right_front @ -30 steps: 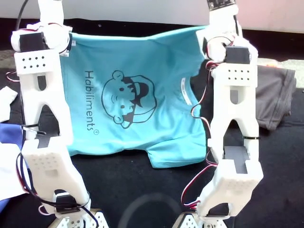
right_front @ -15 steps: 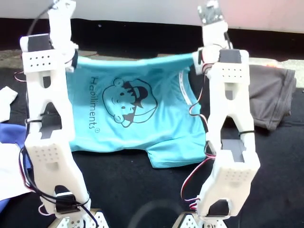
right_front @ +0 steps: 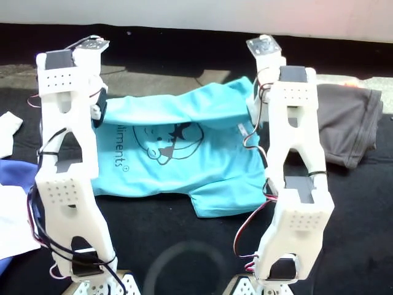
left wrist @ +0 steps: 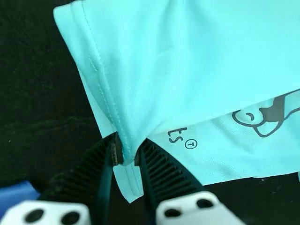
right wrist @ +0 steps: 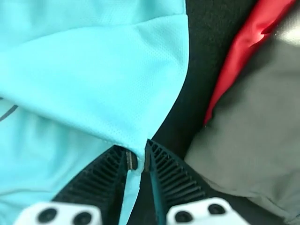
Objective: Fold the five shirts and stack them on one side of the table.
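Out at the far edge of the teal shirt (right_front: 178, 153), both arms are holding on. The left gripper (left wrist: 125, 157) is clamping its fingers (left wrist: 161, 171) on the hemmed corner, and the right gripper (right wrist: 137, 159) is pinching the opposite corner with its fingers together on a thin tuck of fabric. That right-hand bite is looking slim, just the very edge of the cloth. My worry is that any tug toward the arm bases is going to pull it free and drop that side, leaving the fold crooked. The same goes if one arm is travelling faster than the other: the flap is going to skew across the print. The grey shirt (right_front: 350, 132) and a strip of red cloth (right wrist: 243, 51) are lying just beside the right fingers, close enough to snag if they are dipping low. As for placement, the shirt's raised edge is stretching straight across between the two pairs of fingers. A flap is hanging from them and draping over the top of the printed face. The rest is lying flat on the black desk (right_front: 184, 246) below the fingers, running back toward the arm bases, with one sleeve poking out past the near hem.
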{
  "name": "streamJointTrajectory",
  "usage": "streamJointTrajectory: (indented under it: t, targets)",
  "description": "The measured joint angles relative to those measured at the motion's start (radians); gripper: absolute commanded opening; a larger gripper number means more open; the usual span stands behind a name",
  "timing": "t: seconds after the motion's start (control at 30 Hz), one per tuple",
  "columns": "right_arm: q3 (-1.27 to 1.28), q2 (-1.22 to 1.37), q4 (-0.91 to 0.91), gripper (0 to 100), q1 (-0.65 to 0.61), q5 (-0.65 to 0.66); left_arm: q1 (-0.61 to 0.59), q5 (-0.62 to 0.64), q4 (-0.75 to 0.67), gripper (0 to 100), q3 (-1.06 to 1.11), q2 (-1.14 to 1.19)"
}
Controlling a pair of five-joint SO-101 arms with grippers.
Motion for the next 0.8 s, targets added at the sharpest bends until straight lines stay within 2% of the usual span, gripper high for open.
streamJointTrajectory:
  t: [0.27, 0.4, 0.53, 0.67, 0.8]
  targets:
    - [0.000, -0.092, 0.192, 0.5, 0.000, 0.000, -0.006, -0.035, 0.006, 1, 0.331, -0.250]
    - [0.089, -0.176, 0.232, 0.5, 0.000, 0.000, -0.009, -0.054, 0.006, 1, 0.496, -0.354]
    - [0.313, -0.316, 0.193, 0.5, 0.000, 0.000, -0.009, -0.054, 0.006, 1, 0.635, -0.434]
    - [0.632, -0.542, 0.068, 0.5, 0.000, 0.000, -0.009, -0.058, 0.006, 1, 0.749, -0.483]
    - [0.887, -0.783, 0.029, 0.5, 0.000, 0.000, -0.009, -0.097, 0.006, 1, 0.838, -0.552]
